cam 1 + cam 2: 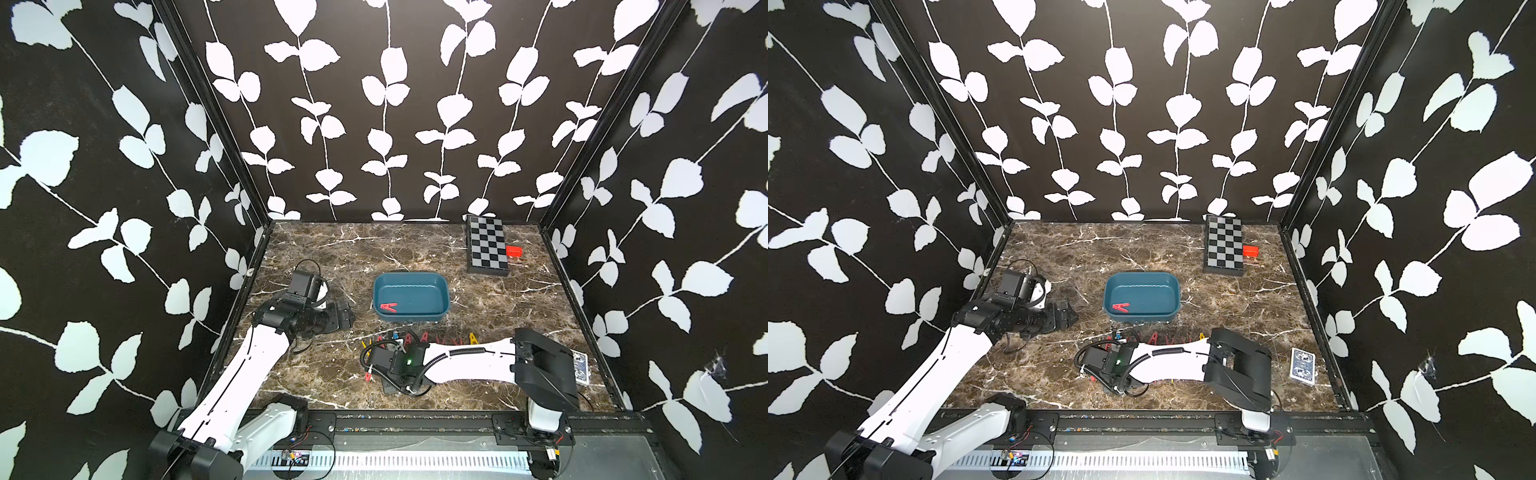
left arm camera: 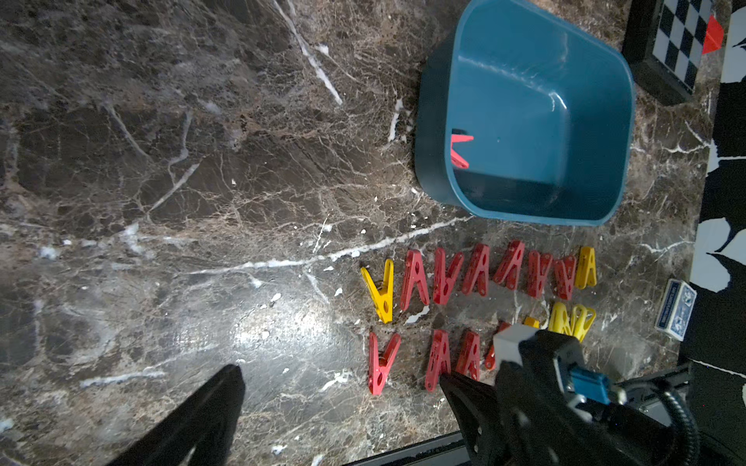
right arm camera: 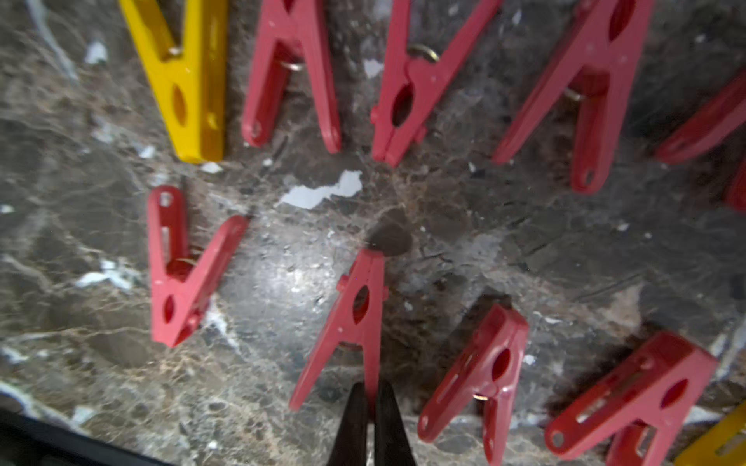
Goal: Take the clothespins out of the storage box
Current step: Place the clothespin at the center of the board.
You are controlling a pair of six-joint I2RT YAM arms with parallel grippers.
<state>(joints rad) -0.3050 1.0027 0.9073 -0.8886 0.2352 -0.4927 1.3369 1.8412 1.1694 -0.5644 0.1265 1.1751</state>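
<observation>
The teal storage box [image 1: 432, 286] [image 1: 1158, 291] sits mid-table in both top views, with one red clothespin [image 1: 388, 308] [image 1: 1121, 308] [image 2: 460, 149] lying in its near-left corner. Several red and yellow clothespins [image 2: 476, 274] lie in two rows on the marble in front of the box. My right gripper [image 3: 371, 397] is low over the near row, shut on one leg of a red clothespin [image 3: 355, 318]. From above, its wrist [image 1: 392, 361] hides the fingers. My left gripper [image 1: 345, 316] [image 2: 343, 387] rests open and holds nothing, left of the box.
A black-and-grey checkerboard box [image 1: 487, 245] with a small red block [image 1: 514, 251] beside it stands at the back right. A blue card deck [image 1: 1302, 365] lies near the right wall. Patterned walls close in the table on three sides.
</observation>
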